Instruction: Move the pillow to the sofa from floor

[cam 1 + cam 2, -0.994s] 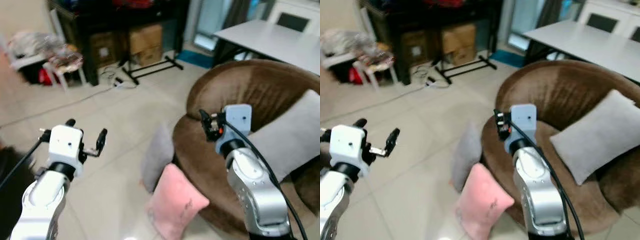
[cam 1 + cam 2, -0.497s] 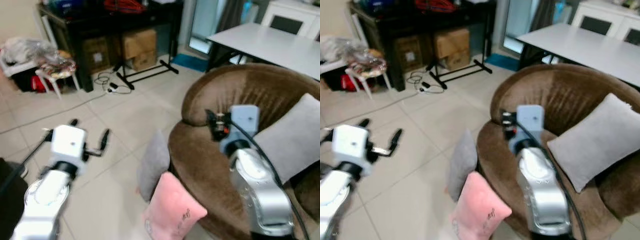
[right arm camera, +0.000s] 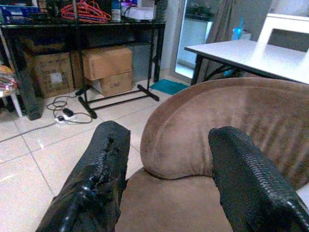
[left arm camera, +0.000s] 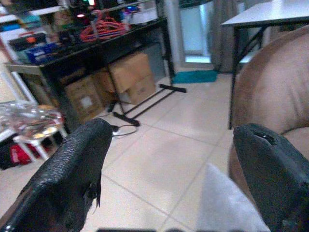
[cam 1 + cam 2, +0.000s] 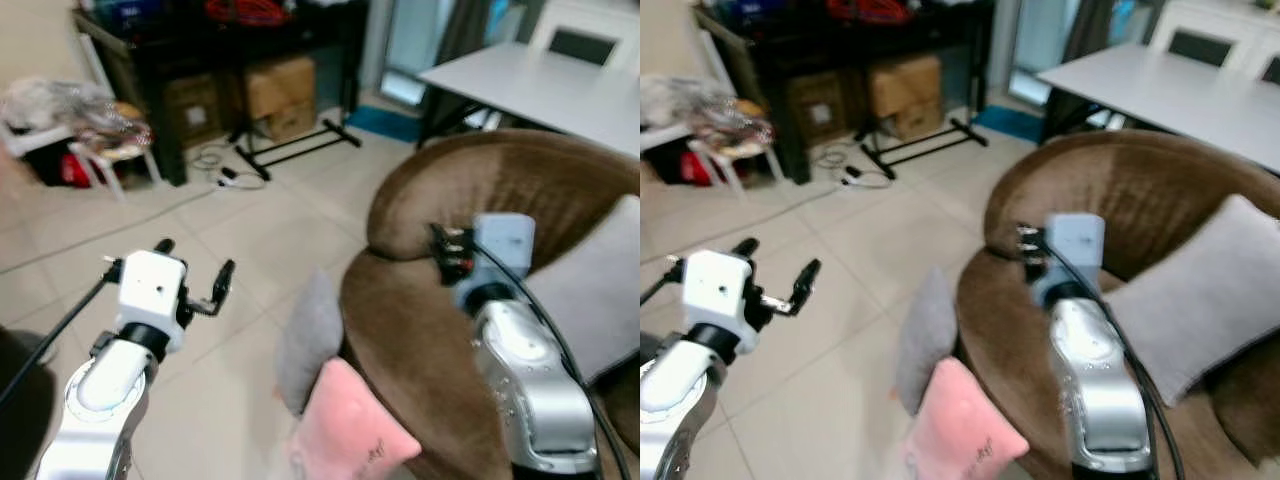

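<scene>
A pink pillow (image 5: 352, 435) lies on the tiled floor against the front of the round brown sofa (image 5: 470, 195). A grey pillow (image 5: 310, 338) stands on edge beside it, leaning on the sofa; its corner is also in the left wrist view (image 4: 227, 205). Another grey pillow (image 5: 600, 290) rests on the sofa seat. My left gripper (image 5: 197, 257) hovers open over the floor, left of the pillows, holding nothing. My right gripper (image 5: 446, 254) is open above the sofa seat, its fingers (image 3: 101, 179) spread toward the backrest.
A black rack with cardboard boxes (image 5: 285, 85) stands at the back, with cables (image 5: 225, 170) on the floor before it. A white stool (image 5: 105, 140) piled with things is at the back left. A white table (image 5: 540, 80) stands behind the sofa. Bare tiles (image 5: 250, 230) lie ahead.
The whole view has shifted a little as the camera moved. Both grippers stay open and raised, and the pillows lie where they were.
</scene>
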Tool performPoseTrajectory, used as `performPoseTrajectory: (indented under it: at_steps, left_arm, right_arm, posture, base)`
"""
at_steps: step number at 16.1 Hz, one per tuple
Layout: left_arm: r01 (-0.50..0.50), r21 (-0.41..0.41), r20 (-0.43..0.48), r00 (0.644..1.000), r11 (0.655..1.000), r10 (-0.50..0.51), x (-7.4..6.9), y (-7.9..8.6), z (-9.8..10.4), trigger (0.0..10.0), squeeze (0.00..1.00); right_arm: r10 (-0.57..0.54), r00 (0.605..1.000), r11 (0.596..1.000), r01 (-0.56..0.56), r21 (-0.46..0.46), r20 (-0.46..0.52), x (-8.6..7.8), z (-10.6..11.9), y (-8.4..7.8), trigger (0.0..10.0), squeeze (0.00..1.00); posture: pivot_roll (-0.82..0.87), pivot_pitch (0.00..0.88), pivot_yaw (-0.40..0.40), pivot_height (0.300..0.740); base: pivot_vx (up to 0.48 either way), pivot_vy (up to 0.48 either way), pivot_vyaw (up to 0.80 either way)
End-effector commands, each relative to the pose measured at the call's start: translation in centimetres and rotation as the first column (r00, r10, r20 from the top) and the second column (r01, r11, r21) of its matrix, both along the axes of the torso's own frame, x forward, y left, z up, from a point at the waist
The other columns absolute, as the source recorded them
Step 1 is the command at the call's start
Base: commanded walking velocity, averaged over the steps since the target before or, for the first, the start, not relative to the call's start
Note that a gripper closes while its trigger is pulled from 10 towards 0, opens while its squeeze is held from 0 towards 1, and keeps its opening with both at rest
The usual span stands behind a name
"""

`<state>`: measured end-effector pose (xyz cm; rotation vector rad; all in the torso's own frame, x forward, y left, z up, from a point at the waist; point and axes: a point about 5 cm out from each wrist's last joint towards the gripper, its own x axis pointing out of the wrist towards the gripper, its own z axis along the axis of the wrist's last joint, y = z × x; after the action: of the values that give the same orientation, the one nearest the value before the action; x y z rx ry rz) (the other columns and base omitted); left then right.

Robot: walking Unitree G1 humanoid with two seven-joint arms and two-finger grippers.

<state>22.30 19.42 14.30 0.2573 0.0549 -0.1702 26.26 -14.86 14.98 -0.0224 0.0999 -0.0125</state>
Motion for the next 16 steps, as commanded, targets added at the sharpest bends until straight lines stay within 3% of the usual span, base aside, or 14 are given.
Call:
performPoseTrajectory:
  at_steps: [1, 16]
  left_arm:
    - [0.025, 0.043, -0.005, 1.000, 0.999, -0.024, -0.2, 0.0, -0.2, 10.0, 0.00]
    - [0.031, 0.062, -0.007, 1.000, 0.998, -0.030, -0.2, 0.0, -0.7, 10.0, 0.00]
  right_arm:
    - [0.045, 0.999, 0.998, -0.045, 0.036, 0.004, 0.2, 0.2, 1.0, 10.0, 0.00]
    - [0.090, 0.994, 0.996, -0.091, -0.007, -0.064, 0.7, -0.9, 0.9, 10.0, 0.00]
  posture:
    - [0.01, 0.000, -0.021, 0.725]
    - [0.00, 0.000, -0.028, 0.570]
  base:
    - [0.000, 0.000, 0.00]
    - [0.000, 0.000, 0.00]
